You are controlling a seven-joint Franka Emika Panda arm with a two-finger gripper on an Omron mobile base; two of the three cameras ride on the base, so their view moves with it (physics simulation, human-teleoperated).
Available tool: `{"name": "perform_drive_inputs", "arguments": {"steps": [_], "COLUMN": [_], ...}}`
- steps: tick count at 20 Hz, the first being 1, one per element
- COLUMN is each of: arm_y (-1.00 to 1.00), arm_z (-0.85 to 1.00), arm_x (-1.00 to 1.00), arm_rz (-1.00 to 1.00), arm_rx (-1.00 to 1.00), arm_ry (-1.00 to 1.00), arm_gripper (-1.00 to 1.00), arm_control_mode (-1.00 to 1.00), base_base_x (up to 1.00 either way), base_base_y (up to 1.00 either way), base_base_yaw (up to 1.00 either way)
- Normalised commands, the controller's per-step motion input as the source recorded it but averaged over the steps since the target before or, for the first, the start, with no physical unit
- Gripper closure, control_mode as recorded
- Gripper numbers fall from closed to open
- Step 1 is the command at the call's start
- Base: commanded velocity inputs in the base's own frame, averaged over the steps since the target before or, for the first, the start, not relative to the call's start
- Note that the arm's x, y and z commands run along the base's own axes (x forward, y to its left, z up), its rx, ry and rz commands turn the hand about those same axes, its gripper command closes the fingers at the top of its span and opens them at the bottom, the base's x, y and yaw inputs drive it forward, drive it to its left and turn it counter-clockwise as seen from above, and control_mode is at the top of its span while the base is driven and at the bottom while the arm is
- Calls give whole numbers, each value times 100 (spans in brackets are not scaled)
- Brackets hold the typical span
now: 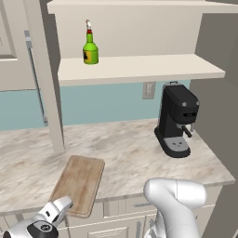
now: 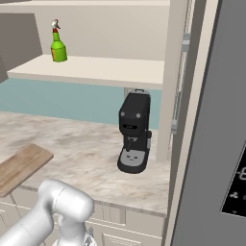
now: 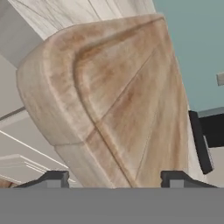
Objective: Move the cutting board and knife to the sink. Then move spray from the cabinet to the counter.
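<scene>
Close up, cutting board (image 3: pixel 118 109) sits between spread claw (image 3: pixel 114 178) tips; grip unclear.

The cutting board (image 1: pixel 80 183) looks like plain light-brown wood with visible grain streaks, matt and a bit worn, edges rounded smooth; up close in the hand view (image 3: pixel 118 100) the grain runs in darker lines. The tabletop (image 1: pixel 135 153) reads as polished beige marble-look stone with grey-brown veins, smooth. The coffee machine (image 1: pixel 177 120) is black plastic, mostly matt, with a duller grey metal-looking drip tray. The spray (image 1: pixel 90 48) bottle is glossy green, glass or plastic, can't tell which, with a white and red plastic-looking top. The cabinet (image 1: pixel 139 67) shelves are flat beige, painted-looking, no sheen. The claw (image 3: pixel 113 178) tips look dark matt plastic.
</scene>
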Motion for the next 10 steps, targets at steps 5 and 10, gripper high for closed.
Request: {"name": "perform_drive_inputs", "arguments": {"steps": [5, 10], "arm_y": [0, 0], "arm_z": [0, 0], "arm_x": [0, 0], "arm_rz": [0, 0], "arm_rx": [0, 0], "arm_ry": [0, 0], "arm_gripper": [100, 100], "arm_control_mode": [-100, -100], "base_base_x": [0, 0], "base_base_y": [0, 0], "base_base_yaw": [0, 0]}}
